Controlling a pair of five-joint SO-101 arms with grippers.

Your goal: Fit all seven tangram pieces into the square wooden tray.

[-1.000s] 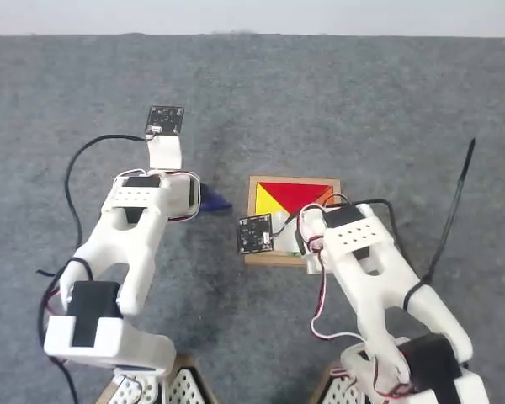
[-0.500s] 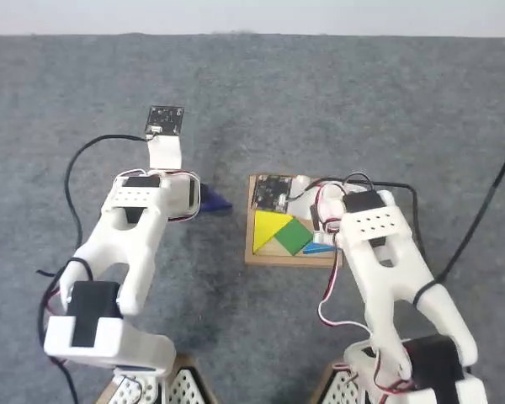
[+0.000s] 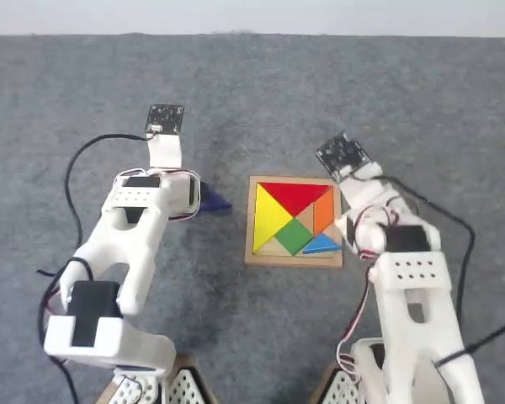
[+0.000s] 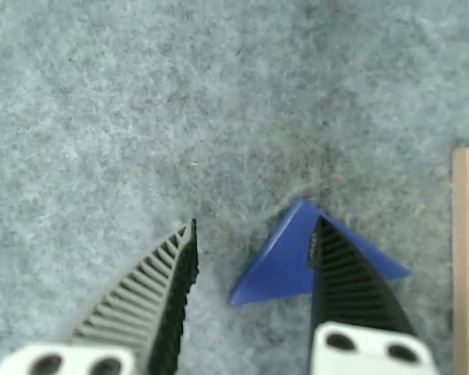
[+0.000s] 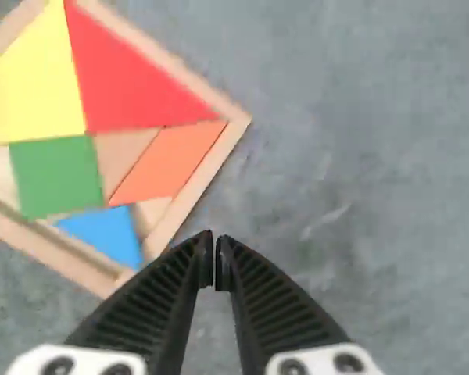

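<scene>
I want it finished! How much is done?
Done: red, yellow, green, orange and light blue pieces lie in the wooden tray. In hand: the open left gripper sits over the dark blue triangle on the carpet. Left: fitting that triangle into the tray's bare spots. The right gripper is shut, empty.

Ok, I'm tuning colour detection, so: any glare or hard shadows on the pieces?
High view: pieces in the tray evenly lit, no glare. Left wrist view: soft dark patch on the carpet by the tip of the blue piece. Right wrist view: no glare, no hard shadows.
</scene>
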